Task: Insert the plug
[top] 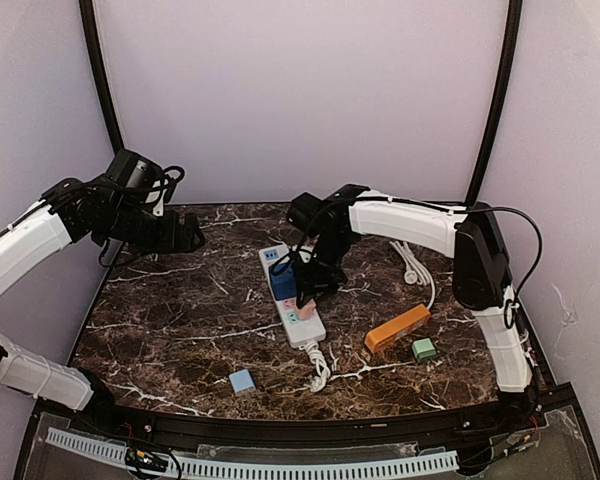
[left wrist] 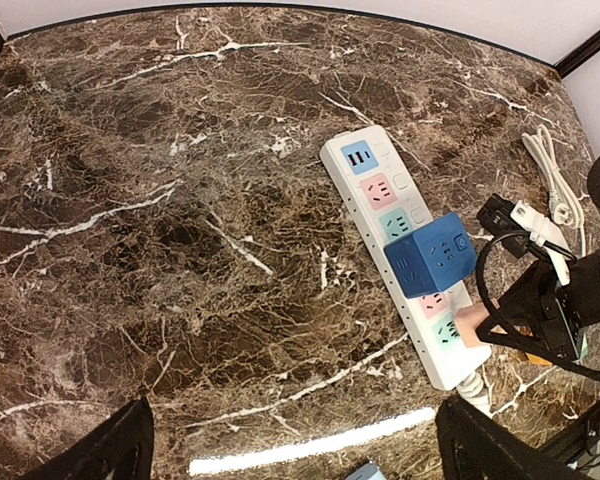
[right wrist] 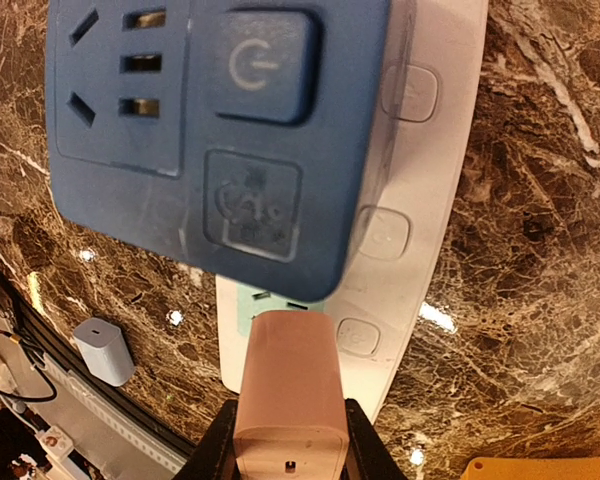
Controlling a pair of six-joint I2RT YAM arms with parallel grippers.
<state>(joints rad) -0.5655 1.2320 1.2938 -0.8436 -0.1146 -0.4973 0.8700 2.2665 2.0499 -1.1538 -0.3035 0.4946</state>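
Observation:
A white power strip (top: 306,331) lies slantwise in the middle of the marble table, with a blue cube adapter (top: 282,283) plugged into it. My right gripper (top: 310,297) is shut on a pink plug (right wrist: 288,385), its black fingers (right wrist: 215,450) pressing both sides. The plug's front end sits over the mint green socket (right wrist: 270,300) at the strip's cable end, just below the blue cube (right wrist: 220,130); its prongs are hidden. My left gripper (top: 190,238) hangs open high over the table's left side, with nothing between its fingertips (left wrist: 110,450). From there I see the strip (left wrist: 380,190) and pink plug (left wrist: 472,325).
An orange block (top: 397,328) and a small green block (top: 424,349) lie right of the strip. A light blue charger (top: 242,381) sits near the front edge. A coiled white cable (top: 415,262) lies at the back right. The strip's own cord (top: 319,368) trails toward the front.

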